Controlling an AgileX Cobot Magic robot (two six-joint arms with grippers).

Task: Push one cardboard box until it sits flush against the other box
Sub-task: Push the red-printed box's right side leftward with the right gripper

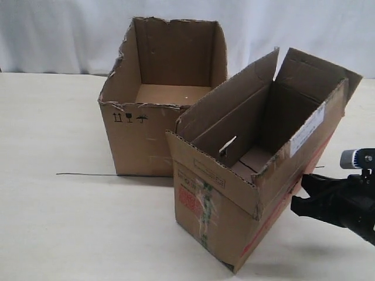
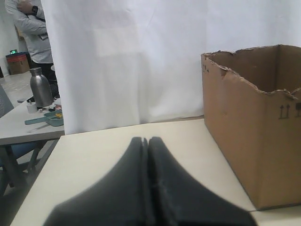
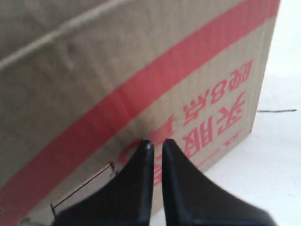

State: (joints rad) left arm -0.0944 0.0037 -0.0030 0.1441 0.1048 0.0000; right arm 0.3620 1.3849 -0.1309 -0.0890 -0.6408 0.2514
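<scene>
The narrow cardboard box (image 1: 214,205), flaps open, with red print and green-striped tape, stands at an angle on the table at front right. Behind it on the left is the other box (image 1: 140,140), wide, torn-rimmed, with black symbols. The narrow box's near-left corner overlaps it in the exterior view; contact cannot be told. My right gripper (image 1: 299,196) is at the narrow box's red-striped long side (image 3: 141,70). Its fingers (image 3: 157,142) are shut with a thin slit between them, holding nothing. The left gripper (image 2: 145,140) is shut and empty above the table, with the wide box (image 2: 244,141) off to one side of it.
A thin black line (image 1: 88,174) runs across the tabletop left of the wide box. A white curtain (image 1: 58,35) closes the back. In the left wrist view, a side table with a steel flask (image 2: 41,87) and a person (image 2: 33,28) lie beyond the table edge.
</scene>
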